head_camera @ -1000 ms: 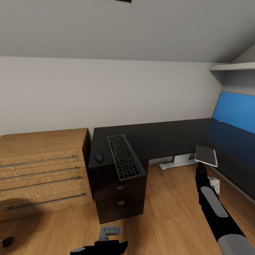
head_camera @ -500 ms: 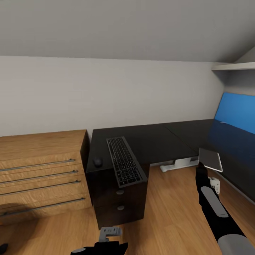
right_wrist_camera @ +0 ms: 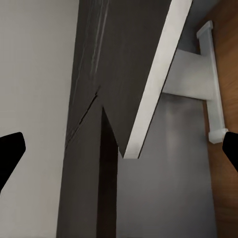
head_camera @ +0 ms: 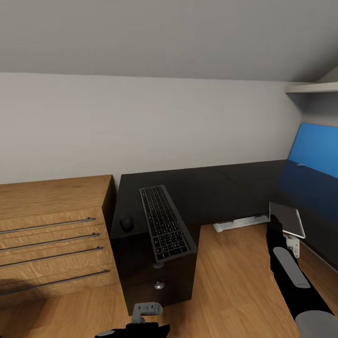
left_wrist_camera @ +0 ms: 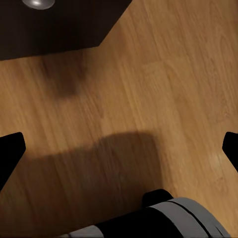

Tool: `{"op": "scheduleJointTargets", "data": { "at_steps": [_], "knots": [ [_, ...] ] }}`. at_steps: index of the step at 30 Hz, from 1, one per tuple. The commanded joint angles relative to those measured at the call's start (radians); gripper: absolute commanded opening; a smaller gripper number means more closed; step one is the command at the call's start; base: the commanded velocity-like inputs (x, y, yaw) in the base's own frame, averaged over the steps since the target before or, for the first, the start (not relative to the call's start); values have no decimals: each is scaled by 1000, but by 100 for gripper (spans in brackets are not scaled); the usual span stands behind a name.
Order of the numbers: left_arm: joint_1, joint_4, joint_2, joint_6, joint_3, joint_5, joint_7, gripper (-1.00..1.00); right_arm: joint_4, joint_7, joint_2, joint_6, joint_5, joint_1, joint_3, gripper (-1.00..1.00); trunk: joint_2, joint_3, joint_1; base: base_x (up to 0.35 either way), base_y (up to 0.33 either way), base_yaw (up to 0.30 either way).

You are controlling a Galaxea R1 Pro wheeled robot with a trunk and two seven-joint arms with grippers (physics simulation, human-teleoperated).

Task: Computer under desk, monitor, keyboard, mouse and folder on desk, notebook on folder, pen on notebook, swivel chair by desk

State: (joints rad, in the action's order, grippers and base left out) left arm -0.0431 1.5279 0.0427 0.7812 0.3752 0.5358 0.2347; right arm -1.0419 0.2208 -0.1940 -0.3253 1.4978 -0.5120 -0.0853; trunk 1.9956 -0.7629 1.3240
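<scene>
Nothing in right pincer (head_camera: pixel 277 224) beside desk (head_camera: pixel 211 185)

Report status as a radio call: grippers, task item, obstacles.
Right gripper open and empty, held off the floor beside glossy black desk. Left gripper open over wooden floor. Dark-keyed keyboard and black mouse on desk.

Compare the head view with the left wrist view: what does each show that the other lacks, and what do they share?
Head view alone: the keyboard and the mouse on the desk, a wooden dresser, and a grey panel by the right gripper. Left wrist view alone: the arm's shadow on the floor. Shared: the wood floor, the black drawer unit and a silver knob.
</scene>
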Motion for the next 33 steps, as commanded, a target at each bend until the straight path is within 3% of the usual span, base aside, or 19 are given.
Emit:
{"op": "scheduleJointTargets", "data": {
  "at_steps": [1, 13, 30, 31, 33],
  "knots": [
    [0, 1, 0, 3, 0, 11, 9, 100, -1, 2, -4, -5, 9, 0, -1, 100, 0, -1, 0, 17, 0, 0],
    [0, -2, 0, 2, 2, 12, 10, 100, 0, 6, -28, 1, 9, 0, -69, 100, 0, -1, 0, 90, -21, 0],
    [0, -2, 0, 3, 2, 10, 8, 100, 2, 8, -39, 2, 9, 0, -76, 100, 0, -1, 0, 9, -3, 0],
    [0, -2, 0, 3, 2, 10, 8, 100, 2, 8, -39, 2, 9, 0, -76, -100, 0, -1, 0, 0, 0, 0],
    [0, -2, 0, 3, 2, 10, 8, 100, 2, 10, -38, 2, 9, 0, -76, -100, 0, -1, 0, 0, 0, 0]
  ]
}}
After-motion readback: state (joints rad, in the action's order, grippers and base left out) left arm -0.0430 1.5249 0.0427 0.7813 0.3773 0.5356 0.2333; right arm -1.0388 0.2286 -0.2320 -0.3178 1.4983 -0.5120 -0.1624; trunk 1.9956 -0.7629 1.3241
